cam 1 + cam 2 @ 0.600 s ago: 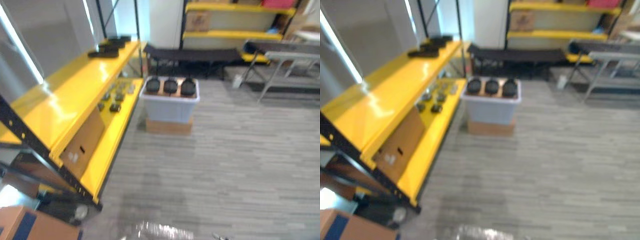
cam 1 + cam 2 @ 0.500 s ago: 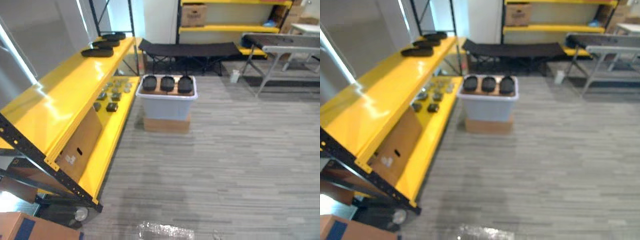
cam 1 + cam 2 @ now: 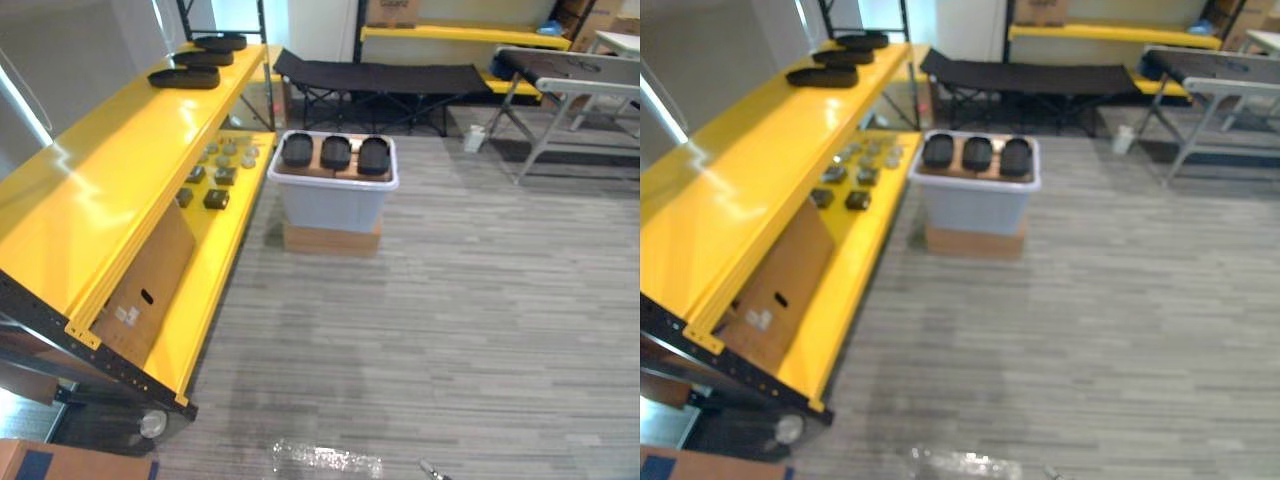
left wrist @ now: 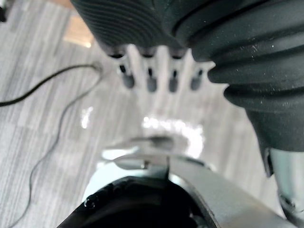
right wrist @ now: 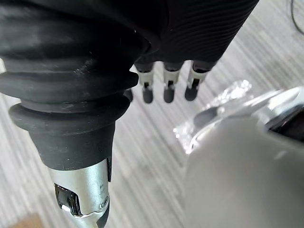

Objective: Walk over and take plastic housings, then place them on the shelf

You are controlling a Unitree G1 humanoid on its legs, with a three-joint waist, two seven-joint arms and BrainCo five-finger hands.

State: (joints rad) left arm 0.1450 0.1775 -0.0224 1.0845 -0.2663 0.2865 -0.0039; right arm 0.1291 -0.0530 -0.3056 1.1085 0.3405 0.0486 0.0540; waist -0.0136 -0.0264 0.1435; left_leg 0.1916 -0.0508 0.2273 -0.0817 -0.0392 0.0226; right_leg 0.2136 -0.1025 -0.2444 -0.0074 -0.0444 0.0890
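Grey plank floor (image 3: 480,330) underfoot; left hand (image 4: 151,78) and right hand (image 5: 167,84) hang empty, fingers relaxed. Yellow shelf (image 3: 110,200) runs 8 to 11 o'clock: drifting there risks clipping it. At 12 o'clock, plastic housings (image 3: 335,152) sit in a white bin (image 3: 330,205) perched on a cardboard box (image 3: 330,240); a bump might shift it.

In a bin (image 3: 331,205) on a box (image 3: 331,241), right of the shelf (image 3: 100,200), plastic housings (image 3: 335,153) are held; further housings (image 3: 185,77) are laid at its far end.
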